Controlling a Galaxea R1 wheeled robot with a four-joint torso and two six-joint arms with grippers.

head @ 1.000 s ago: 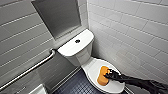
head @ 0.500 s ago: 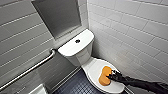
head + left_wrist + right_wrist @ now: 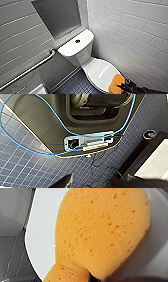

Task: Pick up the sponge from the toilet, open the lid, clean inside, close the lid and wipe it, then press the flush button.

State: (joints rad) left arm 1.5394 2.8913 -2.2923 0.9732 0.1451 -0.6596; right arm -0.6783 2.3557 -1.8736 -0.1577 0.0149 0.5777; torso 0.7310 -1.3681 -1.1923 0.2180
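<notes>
Sponge (image 3: 100, 230), soft, porous and judged light, is pinched at its narrow waist by the right gripper (image 3: 121, 86), broad lobe ahead of it over the lid (image 3: 98, 72).

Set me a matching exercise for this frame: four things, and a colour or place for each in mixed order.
Things: 1 sponge; 2 lid; 3 flush button; 4 grab bar.
Descriptions: A dark, on the tank top; B orange, at the lid's front; C grey, fixed to a wall; D white, shut.
Pairs: 1-B; 2-D; 3-A; 4-C.
</notes>
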